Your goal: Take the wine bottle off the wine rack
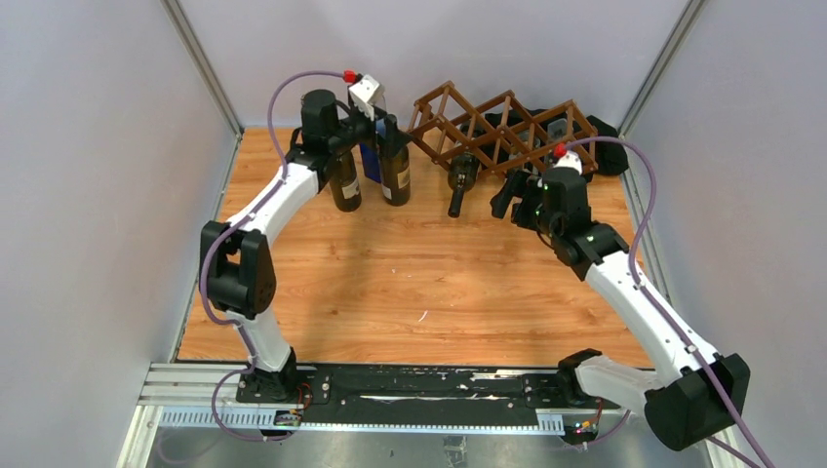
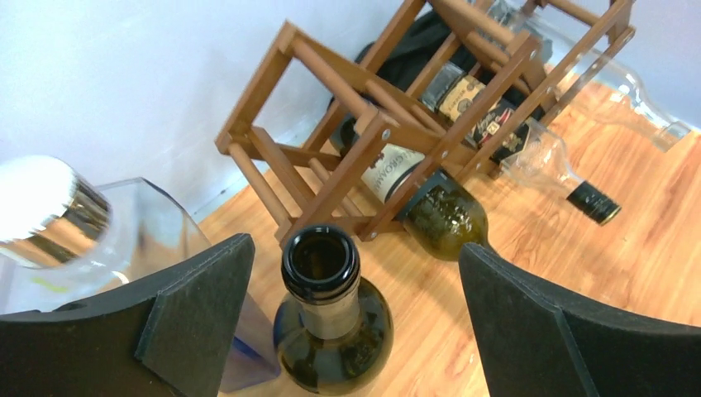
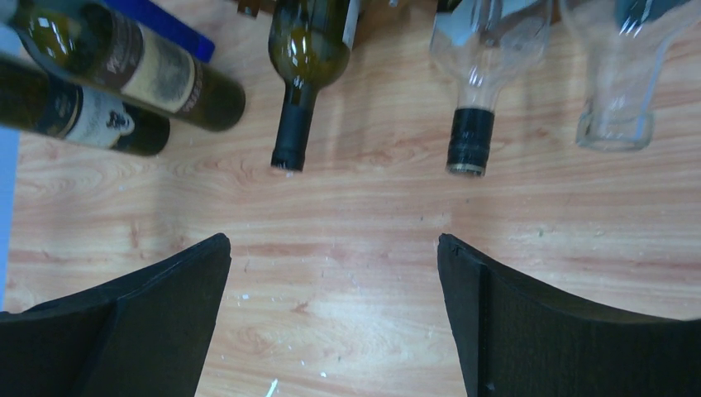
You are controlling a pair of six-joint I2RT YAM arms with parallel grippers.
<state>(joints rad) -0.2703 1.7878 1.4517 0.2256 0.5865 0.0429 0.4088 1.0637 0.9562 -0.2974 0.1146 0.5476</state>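
At the far edge of the bench, the wine bottle point(image 1: 460, 183) lies in a low cell of the wine rack point(image 1: 497, 122), long axis twelve to six, neck toward six. The right hand point(image 3: 331, 248), spread open and empty, is nearer, with the bottle at its ten o'clock. The left hand point(image 2: 354, 248) gapes around an upright bottle point(image 2: 331, 339) without touching it. Bare bench at six gives room to pull out; a clear bottle point(image 3: 488, 41) crowds three.

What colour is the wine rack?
Reddish-brown wood. The wine rack shows best in the left wrist view.
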